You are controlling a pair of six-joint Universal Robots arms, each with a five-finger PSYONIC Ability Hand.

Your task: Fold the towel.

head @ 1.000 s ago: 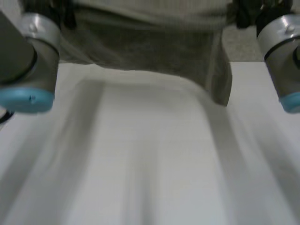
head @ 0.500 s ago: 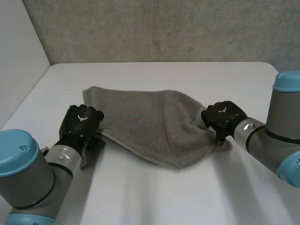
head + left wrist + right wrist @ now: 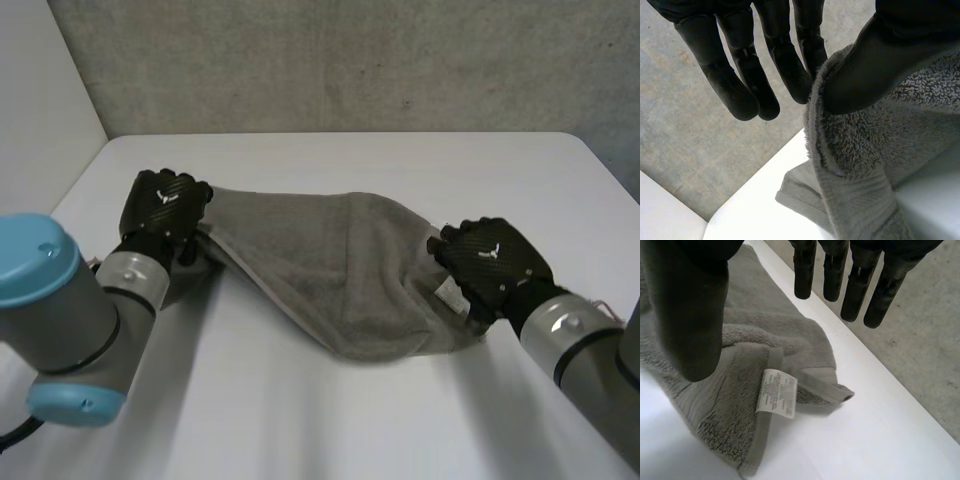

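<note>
Grey towel [image 3: 340, 275] is lying with its left corner farther back than before, left hand [image 3: 165, 210] pinching it; right hand [image 3: 495, 262] is hovering released.

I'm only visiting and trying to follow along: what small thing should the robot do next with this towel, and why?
Probably lower the right robot hand and close it on the towel corner by the label. Its fingers are straight and hold nothing, while the left robot hand pinches the other end under its thumb. The towel lies bunched, so both ends need a grip.
</note>
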